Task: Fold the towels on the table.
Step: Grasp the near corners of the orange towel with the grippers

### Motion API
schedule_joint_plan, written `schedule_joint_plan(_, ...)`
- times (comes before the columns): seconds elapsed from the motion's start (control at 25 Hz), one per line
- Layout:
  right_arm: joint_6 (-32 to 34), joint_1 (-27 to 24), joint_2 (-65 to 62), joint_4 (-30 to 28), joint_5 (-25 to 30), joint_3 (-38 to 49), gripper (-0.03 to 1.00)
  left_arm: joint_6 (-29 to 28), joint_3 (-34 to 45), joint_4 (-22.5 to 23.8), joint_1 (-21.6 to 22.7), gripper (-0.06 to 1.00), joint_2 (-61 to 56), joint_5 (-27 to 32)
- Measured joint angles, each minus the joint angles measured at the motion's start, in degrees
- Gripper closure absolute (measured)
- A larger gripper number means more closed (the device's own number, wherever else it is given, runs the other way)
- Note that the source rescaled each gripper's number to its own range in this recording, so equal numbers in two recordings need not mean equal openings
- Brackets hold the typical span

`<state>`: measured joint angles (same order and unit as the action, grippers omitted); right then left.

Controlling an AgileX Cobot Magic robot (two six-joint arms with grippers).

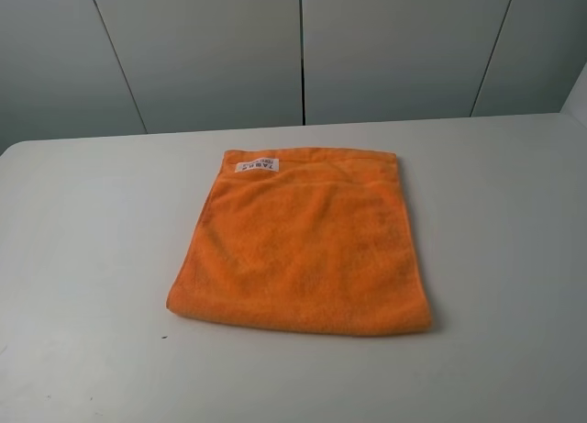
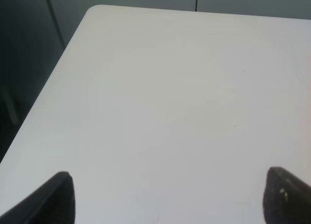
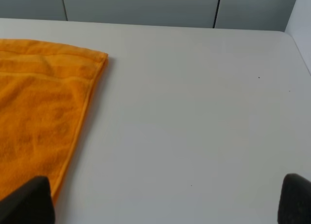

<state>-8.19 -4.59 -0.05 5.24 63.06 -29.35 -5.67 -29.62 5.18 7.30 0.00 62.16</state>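
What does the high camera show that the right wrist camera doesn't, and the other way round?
Only the high view: the whole orange towel lying flat, with its white label at the far edge. Only the right wrist view: the right gripper, its dark fingers spread wide, holding nothing. Both: part of the towel, the white table and grey wall panels.

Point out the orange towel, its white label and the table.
orange towel point(image 1: 307, 253), exterior high view, middle of the cloth.
white label point(image 1: 257, 166), exterior high view, centre of the label.
table point(image 1: 83, 258), exterior high view, bare top left of the towel.
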Motion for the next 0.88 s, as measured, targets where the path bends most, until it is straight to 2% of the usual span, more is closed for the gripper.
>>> schedule_joint_plan(0.88,0.0,0.0,0.0,0.0,0.0,0.0,-0.03,0.0,0.0,0.0,0.0,-0.05,0.0,0.0)
